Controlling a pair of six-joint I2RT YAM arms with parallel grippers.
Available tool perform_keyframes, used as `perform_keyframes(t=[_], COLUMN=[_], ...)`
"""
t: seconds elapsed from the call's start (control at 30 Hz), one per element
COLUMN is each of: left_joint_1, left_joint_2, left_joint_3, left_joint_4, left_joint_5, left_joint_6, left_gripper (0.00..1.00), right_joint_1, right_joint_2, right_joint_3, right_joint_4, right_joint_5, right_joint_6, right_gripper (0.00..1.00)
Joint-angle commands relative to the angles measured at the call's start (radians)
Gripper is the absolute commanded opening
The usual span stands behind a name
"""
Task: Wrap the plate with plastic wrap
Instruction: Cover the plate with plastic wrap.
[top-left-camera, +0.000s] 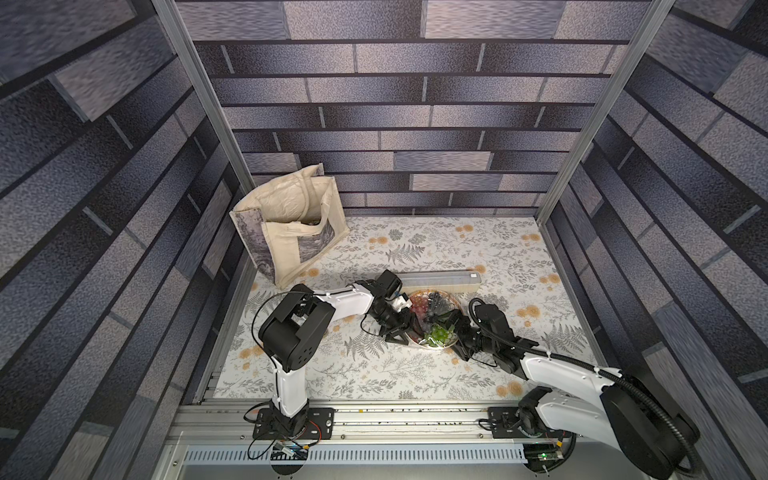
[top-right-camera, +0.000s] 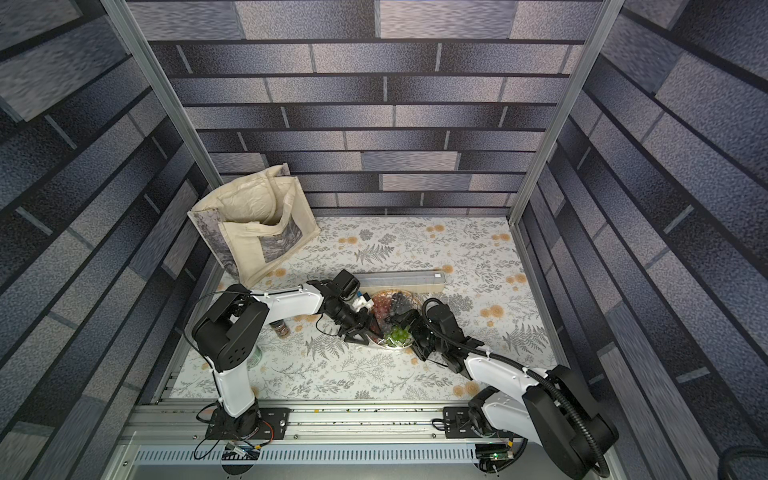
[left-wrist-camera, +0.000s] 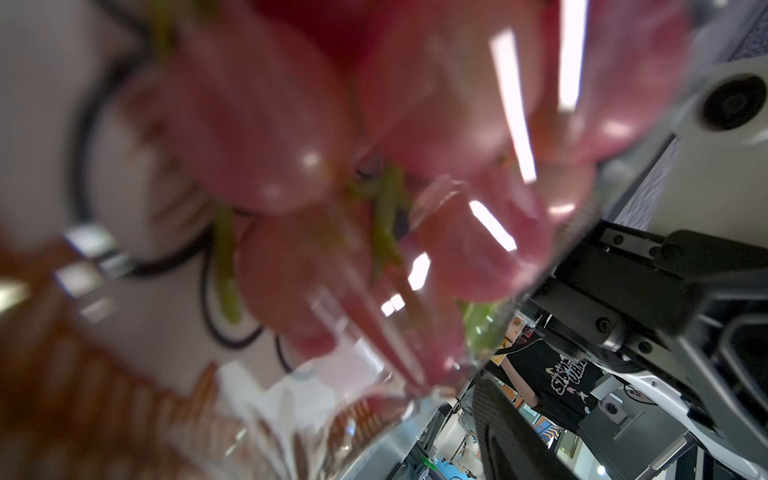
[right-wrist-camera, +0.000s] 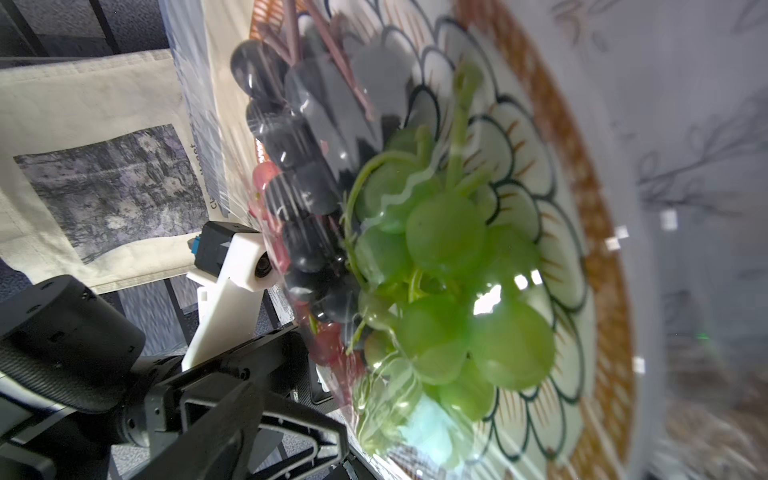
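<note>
Notably, in both top views the round shallow plate with golden-tan woven-look rim (top-left-camera: 451, 296) (top-right-camera: 409, 294) sat just right of frame centre on the floral-patterned table (top-left-camera: 374, 374), directly in front of the long pale grey-white dispenser box (top-left-camera: 440, 279) (top-right-camera: 401, 279). The left gripper (top-left-camera: 405, 332) crowded its left edge and the right gripper (top-left-camera: 446, 328) its right edge. The right jaws stood fully apart; the left jaws were partly open. Judged risk: an uneven push from either side could slide or tip the plate. Count: one plate, one box, two grippers, one cream canvas tote bag (top-left-camera: 291, 232) at upper left, and one small round clear jar with brown contents (top-right-camera: 281, 328) under the left arm.

Left wrist view: blurred red grapes (left-wrist-camera: 270, 137) filled the upper frame beneath the creased, thin transparent plastic wrap (left-wrist-camera: 332, 395). So close an approach could crush fruit or snag and tear the film.

Right wrist view: the film (right-wrist-camera: 307, 95) lay glossy over the fruit. It could cling to a finger and lift off. Count: three bunches, namely red, dark purple grapes (right-wrist-camera: 299, 195) and green grapes (right-wrist-camera: 440, 237).
</note>
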Motion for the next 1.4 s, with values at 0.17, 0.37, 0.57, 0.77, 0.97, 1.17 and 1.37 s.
perform_keyframes(t=[0.17, 0.37, 0.57, 0.77, 0.97, 1.17, 1.37], left_joint_1=[-0.008, 0.054, 0.085, 0.060, -0.002, -0.009, 0.002], left_joint_2=[0.025, -0.069, -0.174, -0.205, -0.151, -0.099, -0.057], left_joint_3=[0.043, -0.054, -0.110, -0.155, -0.149, -0.090, -0.030], left_joint_4=[0.038, 0.059, -0.023, -0.047, 0.009, -0.004, 0.000], left_joint_5=[-0.005, -0.069, -0.086, -0.067, -0.021, -0.008, -0.030], left_joint_6=[-0.040, -0.074, -0.038, -0.040, -0.053, -0.022, 0.015], left_gripper=[0.67, 0.70, 0.73, 0.74, 0.75, 0.75, 0.74], right_joint_1=[0.006, 0.006, 0.004, -0.019, -0.065, -0.094, -0.096], right_joint_2=[0.005, -0.064, -0.179, -0.219, -0.147, -0.062, 0.010], right_joint_3=[-0.007, -0.011, 0.004, -0.023, -0.012, 0.026, 0.022], right_joint_4=[0.103, -0.129, -0.354, -0.272, -0.153, -0.107, 0.030], right_joint_5=[0.002, 0.043, 0.070, 0.083, 0.048, 0.013, -0.064], right_joint_6=[0.071, 0.039, -0.030, -0.072, -0.121, -0.165, -0.122], right_gripper=[1.00, 1.00, 1.00, 1.00, 1.00, 1.00, 1.00])
